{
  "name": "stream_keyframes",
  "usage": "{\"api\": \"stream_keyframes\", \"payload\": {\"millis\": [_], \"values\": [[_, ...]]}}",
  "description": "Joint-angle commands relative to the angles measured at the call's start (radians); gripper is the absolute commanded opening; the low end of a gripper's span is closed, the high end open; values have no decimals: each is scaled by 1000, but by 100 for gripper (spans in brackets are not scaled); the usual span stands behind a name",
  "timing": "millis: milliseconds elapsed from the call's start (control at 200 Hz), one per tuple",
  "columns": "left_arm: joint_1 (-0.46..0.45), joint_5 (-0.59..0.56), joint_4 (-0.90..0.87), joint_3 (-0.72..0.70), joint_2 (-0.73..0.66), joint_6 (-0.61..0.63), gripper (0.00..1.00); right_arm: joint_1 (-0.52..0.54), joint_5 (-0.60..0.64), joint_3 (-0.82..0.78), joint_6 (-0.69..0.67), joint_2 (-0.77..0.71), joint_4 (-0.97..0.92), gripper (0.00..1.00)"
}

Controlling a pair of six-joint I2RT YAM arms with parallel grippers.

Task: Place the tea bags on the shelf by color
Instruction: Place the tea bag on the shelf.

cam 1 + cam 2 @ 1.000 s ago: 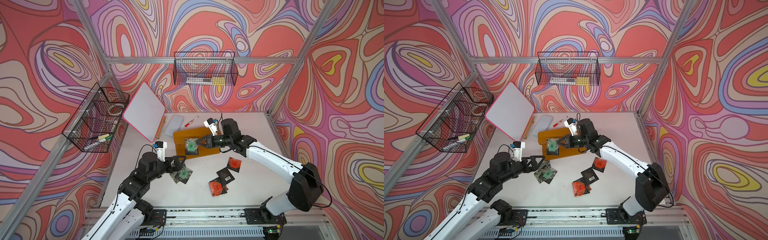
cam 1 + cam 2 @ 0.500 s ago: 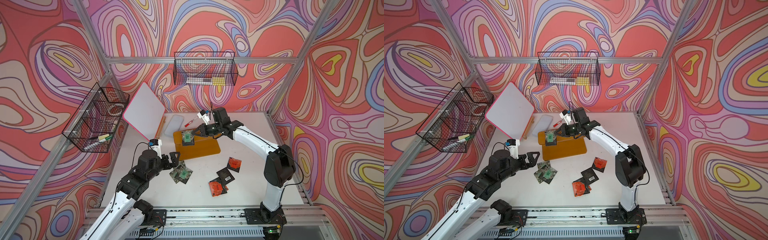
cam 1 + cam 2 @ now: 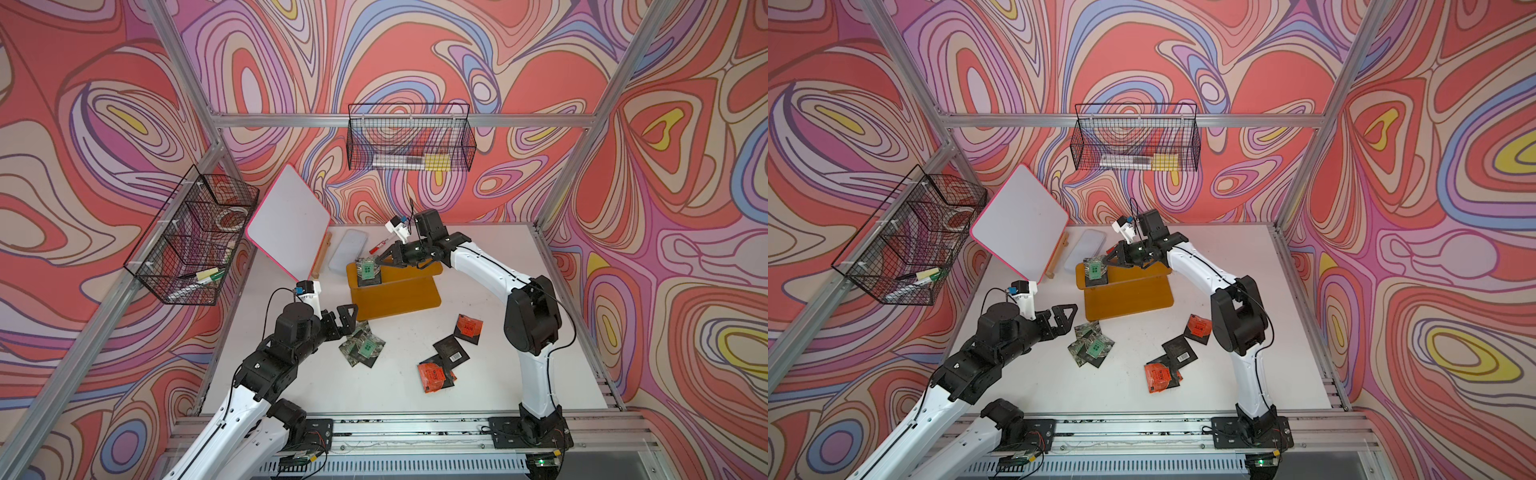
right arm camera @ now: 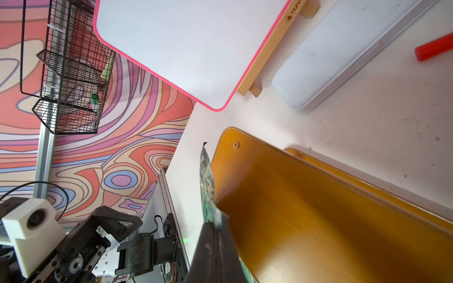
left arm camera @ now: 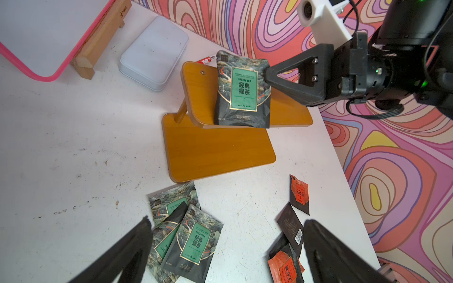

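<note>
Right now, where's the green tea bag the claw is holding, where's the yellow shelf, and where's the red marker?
green tea bag [image 5: 243, 89]: left wrist view, on its green label.
yellow shelf [image 3: 399, 297]: a top view, on the bare lower board.
red marker [image 4: 435, 49]: right wrist view, on its red body.

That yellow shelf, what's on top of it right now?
On the shelf's upper step stands one green tea bag, pinched at its edge by the right gripper. The lower step is bare. The tea bag and gripper cover part of the upper step.

Swirl-patterned pink walls [image 3: 395, 50], aluminium frame [image 3: 399, 121], white tabletop [image 3: 519, 332], wire baskets [image 3: 409, 139]
</note>
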Motion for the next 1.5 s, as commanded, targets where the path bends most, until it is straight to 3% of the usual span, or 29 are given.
{"api": "stream_keyframes", "payload": {"millis": [0,741,1497], "values": [[6,8,28,-16,-12,-11,99,-6,-47,50,-11,42,-22,0],[7,-7,8,-30,-37,-14,99,-13,-80,200,-33,167,-111,0],[8,-13,3,-37,-50,-19,99,-14,-25,253,-50,196,-155,18]]}}
